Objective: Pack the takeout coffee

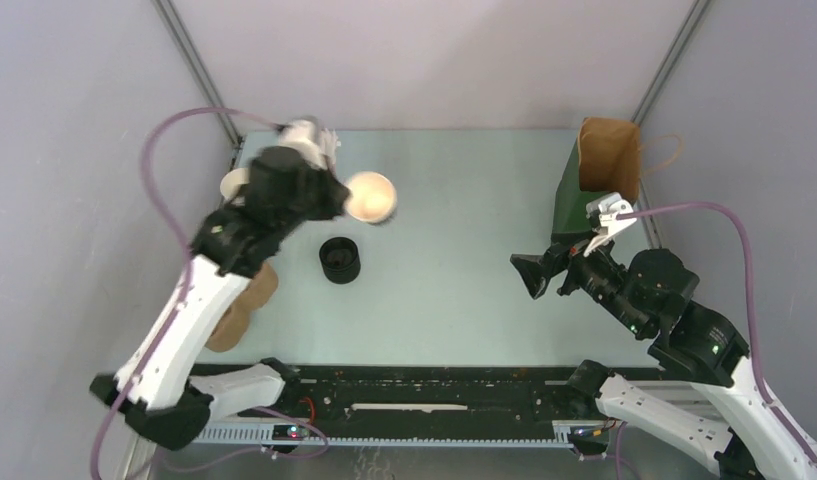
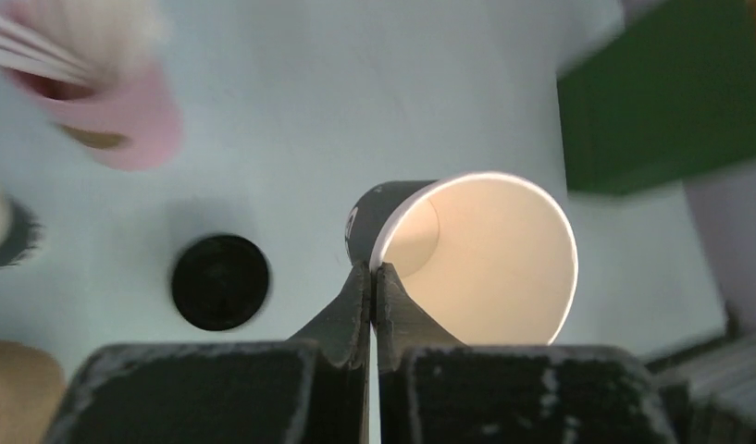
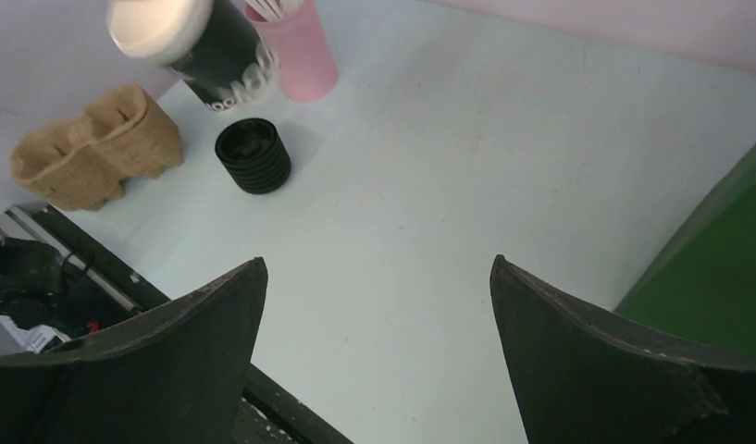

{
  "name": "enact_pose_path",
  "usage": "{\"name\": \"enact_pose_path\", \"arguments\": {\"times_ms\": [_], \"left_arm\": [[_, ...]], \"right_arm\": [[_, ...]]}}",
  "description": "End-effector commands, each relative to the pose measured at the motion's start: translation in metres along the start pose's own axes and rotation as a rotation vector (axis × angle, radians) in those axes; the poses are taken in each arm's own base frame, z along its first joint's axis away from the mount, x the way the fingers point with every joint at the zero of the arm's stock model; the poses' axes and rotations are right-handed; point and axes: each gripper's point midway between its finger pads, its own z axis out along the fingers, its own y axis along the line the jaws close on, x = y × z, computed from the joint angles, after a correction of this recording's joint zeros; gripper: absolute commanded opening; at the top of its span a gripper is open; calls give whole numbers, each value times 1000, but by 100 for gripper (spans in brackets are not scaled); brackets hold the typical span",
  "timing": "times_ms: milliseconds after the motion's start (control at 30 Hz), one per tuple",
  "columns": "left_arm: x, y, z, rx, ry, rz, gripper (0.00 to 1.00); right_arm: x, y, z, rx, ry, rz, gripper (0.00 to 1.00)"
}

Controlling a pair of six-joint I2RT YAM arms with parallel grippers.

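The pale desk [image 1: 454, 200] is carrying everything. The left arm [image 1: 184, 320] is stretching toward the far left, while the right arm [image 1: 684, 320] is reaching in just in front of the bag [image 1: 609, 160], which is standing upright at the far right corner. The right jaws are spreading wide and holding nothing. A pulp carrier [image 3: 96, 148] is lying near the left edge, and a pink holder [image 3: 304, 55] of white sticks is standing at the far left. The left jaws are pinching tight on the rim of the cup [image 2: 485, 259] (dark outside, cream inside, wearing no lid), which is hanging tipped above the desk's far left, close to the holder and just beyond the lids [image 1: 339, 260].
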Motion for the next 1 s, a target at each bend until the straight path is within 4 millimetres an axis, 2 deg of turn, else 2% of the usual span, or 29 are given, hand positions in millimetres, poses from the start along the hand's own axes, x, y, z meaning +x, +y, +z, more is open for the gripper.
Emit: {"name": "enact_pose_path", "arguments": {"times_ms": [0,67,167,267,367,500,600,733,967], "left_arm": [[75,-39,38,47,153,204,0],[106,-58,59,85,217,193,0],[148,-92,79,156,318,219,0],[179,-124,96,214,384,238,0],[195,-145,104,279,428,205,0],[211,-140,116,234,451,203,0],[230,-141,120,238,476,195,0],[251,-133,124,204,513,199,0],[267,-118,126,172,528,215,0]], "right_arm": [[-6,-13,-18,45,6,-54,100],[-6,-15,-23,52,-1,-51,100],[-6,-19,-27,72,-6,-36,100],[-4,-21,-29,88,-6,-11,100],[-4,-22,-31,91,-23,21,100],[-6,-17,-31,65,-52,51,100],[-4,-16,-26,64,-40,40,100],[-1,-16,-19,71,-19,26,100],[6,-14,-14,65,0,31,99]]}}
